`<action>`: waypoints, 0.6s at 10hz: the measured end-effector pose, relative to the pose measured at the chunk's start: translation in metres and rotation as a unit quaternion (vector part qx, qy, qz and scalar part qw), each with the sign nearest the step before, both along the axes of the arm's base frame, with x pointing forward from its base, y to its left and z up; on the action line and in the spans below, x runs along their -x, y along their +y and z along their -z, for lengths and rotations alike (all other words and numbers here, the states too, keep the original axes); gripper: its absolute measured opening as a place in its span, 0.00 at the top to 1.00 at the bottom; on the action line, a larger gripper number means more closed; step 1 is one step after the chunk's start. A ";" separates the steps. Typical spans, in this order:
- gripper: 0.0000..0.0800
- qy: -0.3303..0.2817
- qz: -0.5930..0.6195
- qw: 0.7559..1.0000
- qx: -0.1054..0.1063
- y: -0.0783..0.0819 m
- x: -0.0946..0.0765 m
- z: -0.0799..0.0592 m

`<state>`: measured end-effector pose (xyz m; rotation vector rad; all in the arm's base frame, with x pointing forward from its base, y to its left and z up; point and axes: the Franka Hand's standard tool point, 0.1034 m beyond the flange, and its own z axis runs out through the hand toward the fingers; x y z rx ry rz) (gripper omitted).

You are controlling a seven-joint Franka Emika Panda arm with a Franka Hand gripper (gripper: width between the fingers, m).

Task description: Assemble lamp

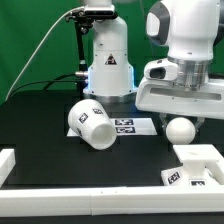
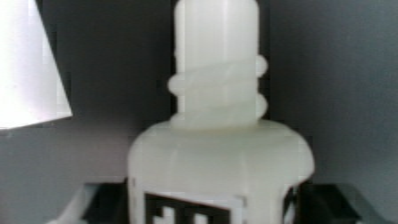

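My gripper (image 1: 180,114) is shut on the white bulb (image 1: 180,129) and holds it on the black table, at the exterior view's right. In the wrist view the bulb (image 2: 217,110) fills the middle, its threaded stem pointing away, a tag on its wide body between my dark fingers (image 2: 107,205); my gripper (image 2: 199,206) closes on that body. The cup-like shade (image 1: 92,123) lies on its side at the middle left. The squarish base (image 1: 196,165) sits at the front right, just below and in front of the bulb.
The marker board (image 1: 126,126) lies flat behind the shade. The robot's white pedestal (image 1: 108,62) stands at the back. A white border rail (image 1: 70,180) runs along the table's front edge. A white surface (image 2: 25,60) shows beside the bulb in the wrist view.
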<state>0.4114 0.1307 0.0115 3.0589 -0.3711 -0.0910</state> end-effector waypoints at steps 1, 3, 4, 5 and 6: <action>0.20 0.000 0.000 1.000 0.000 0.000 0.000 0.000; 0.13 0.000 0.000 1.000 0.000 0.000 0.000 0.000; 0.13 0.000 0.000 1.000 0.000 0.000 0.000 0.000; 0.13 0.000 0.000 1.000 0.000 0.000 0.000 0.000; 0.13 0.000 0.000 1.000 0.000 0.000 0.000 0.000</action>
